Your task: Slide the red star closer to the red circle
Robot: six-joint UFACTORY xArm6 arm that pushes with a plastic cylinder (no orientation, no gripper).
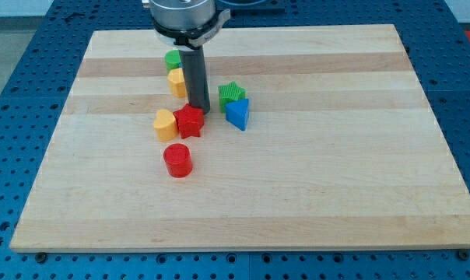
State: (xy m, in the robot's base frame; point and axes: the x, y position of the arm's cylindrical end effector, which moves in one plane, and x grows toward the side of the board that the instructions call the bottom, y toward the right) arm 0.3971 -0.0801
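The red star lies on the wooden board, left of centre. The red circle stands below it, toward the view's bottom, with a small gap between them. My tip is at the red star's upper right edge, touching or nearly touching it. The dark rod rises from there to the view's top.
A yellow heart-like block touches the red star's left side. A yellow block and a green block sit behind the rod's left. A green star and a blue triangle lie to the right. The board's edge runs along the bottom.
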